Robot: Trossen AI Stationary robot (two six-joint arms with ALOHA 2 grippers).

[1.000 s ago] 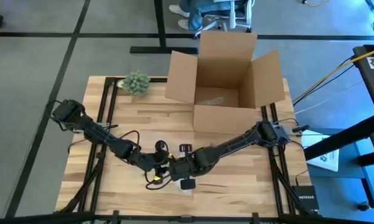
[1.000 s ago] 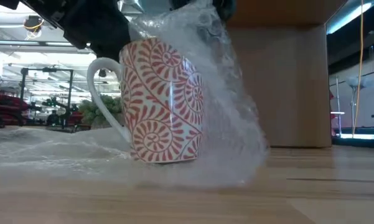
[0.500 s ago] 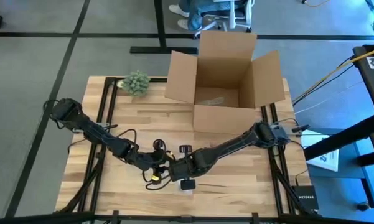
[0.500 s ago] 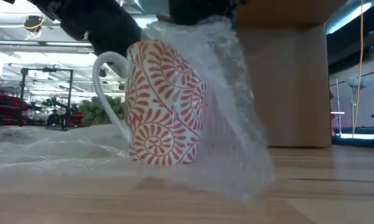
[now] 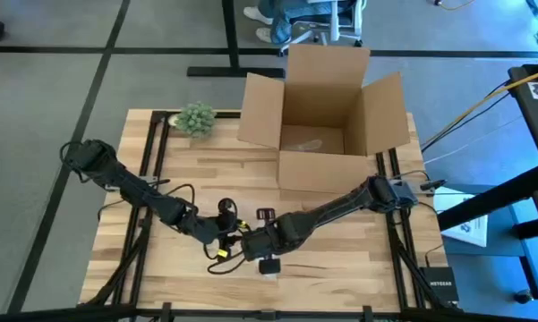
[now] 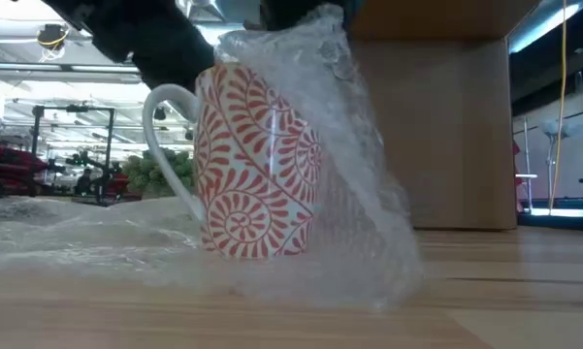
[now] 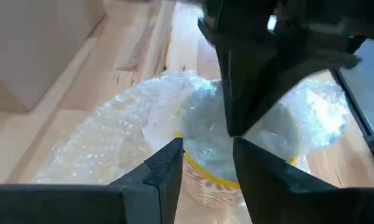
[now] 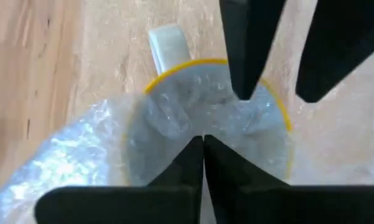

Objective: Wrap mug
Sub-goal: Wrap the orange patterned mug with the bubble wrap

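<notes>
Mug (image 6: 257,160) sits near the front edge of the table (image 5: 340,259), roughly centre, upright or close to it, handle (image 6: 170,145) on the left in the low view. White with red swirl pattern, yellow rim (image 8: 174,71) visible from the right wrist camera. Bubble wrap (image 6: 354,174) is draped over the mug's mouth and down its right side to the tabletop; more wrap lies flat on the wood to the left.

Both grippers meet right above the mug. Right gripper (image 8: 203,149) is clenched: fingers pressed together with wrap pinched between them over the mug opening. Left gripper (image 7: 208,165) has a gap between its fingers, wrap and mug rim showing through that gap; cannot tell whether it is gripping anything.

Farther back, an open cardboard box (image 5: 327,112) stands at the far side of the table, flaps out. A small green plant (image 5: 195,118) sits at the far left, beside the box.
</notes>
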